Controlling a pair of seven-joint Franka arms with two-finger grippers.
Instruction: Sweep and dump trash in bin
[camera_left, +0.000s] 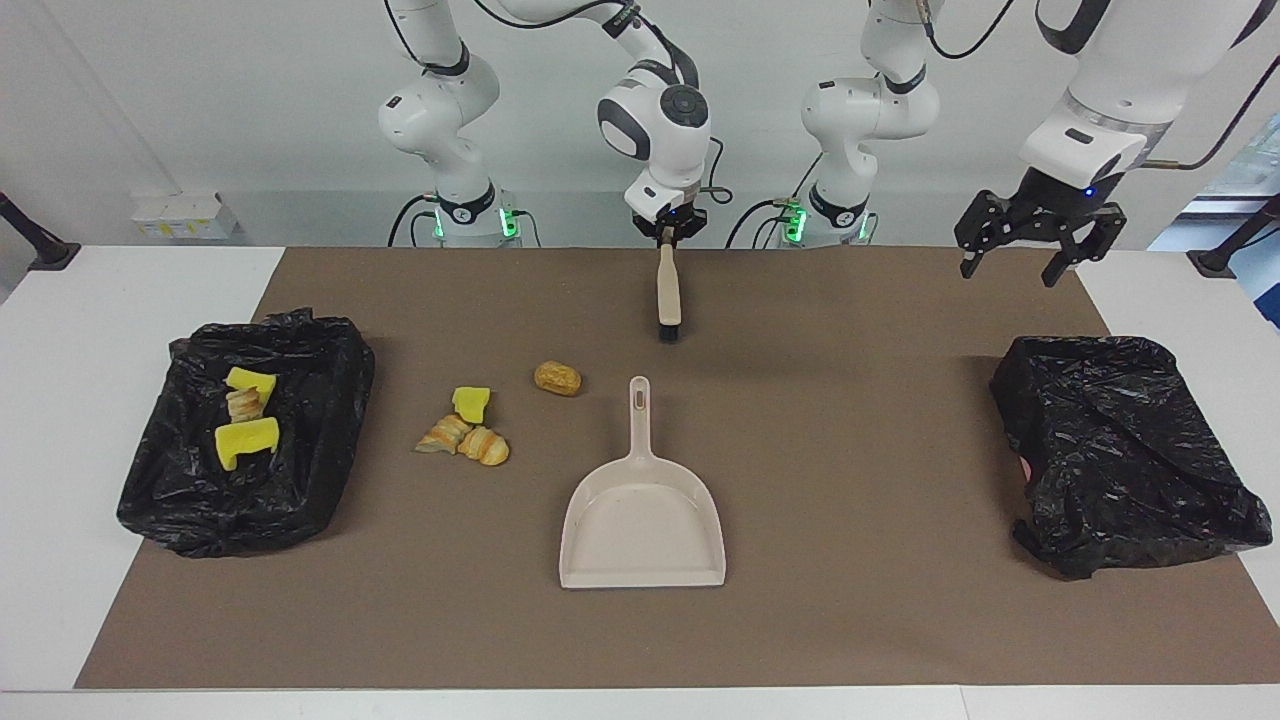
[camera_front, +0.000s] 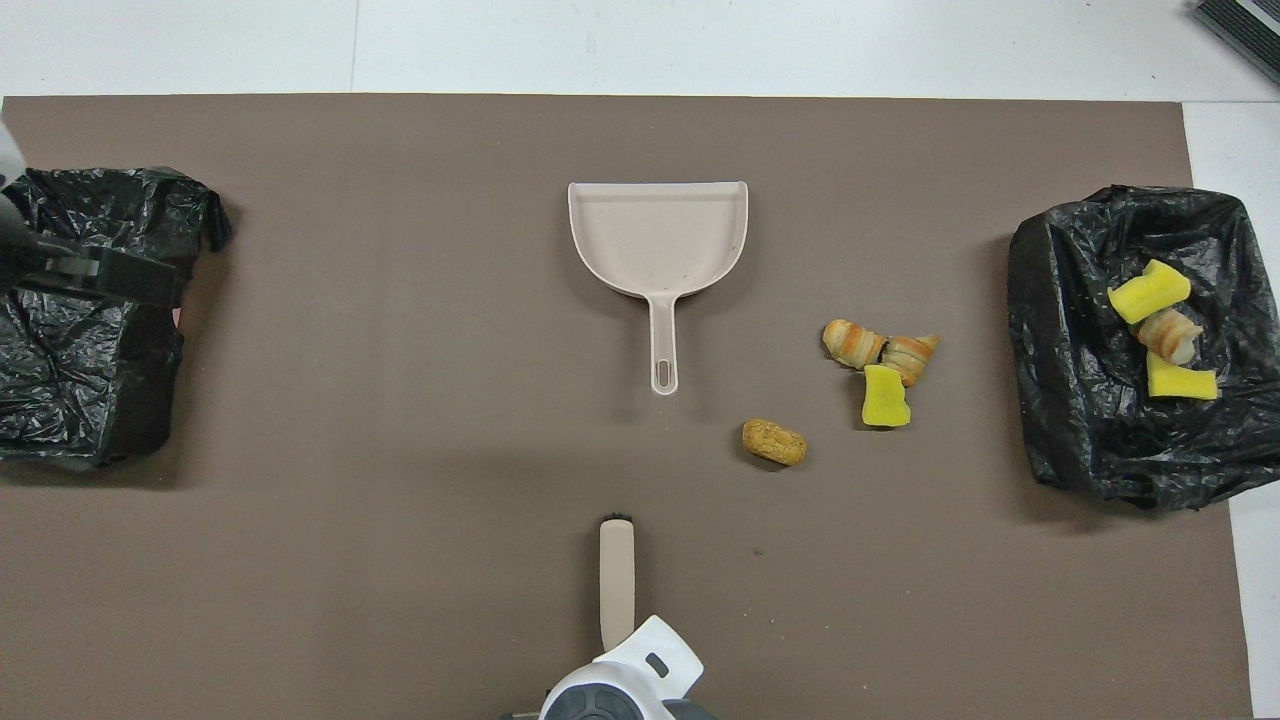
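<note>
Nearest the robots, the right gripper (camera_left: 671, 236) is clamped on the handle end of a brush (camera_left: 667, 295), a slim beige stick with dark bristles at its tip, lying along the brown mat (camera_left: 850, 420). The left gripper (camera_left: 1020, 240), its fingers spread apart, hangs high over the black-wrapped bin at the left arm's end of the tabletop and waits. Farther out lie the loose trash pieces: a tan oval lump (camera_left: 557, 378), then a yellow foam chunk (camera_left: 470, 402) touching two ridged, golden-brown bread-like rolls (camera_left: 463, 441). Beside them, mid-mat, the smooth beige plastic dustpan (camera_left: 643, 520) lies flat, its handle toward the robots. A bin lined with crinkled black film (camera_left: 300, 400) at the right arm's end already holds two yellow chunks and one roll (camera_left: 246, 420); a second black-wrapped bin (camera_left: 1120, 460) sits at the left arm's end.

Risks, as judged: a grip so near the handle's end may let the brush pivot when swept; the light foam could skip past the dustpan, and the unheld dustpan may slide when pushed.
</note>
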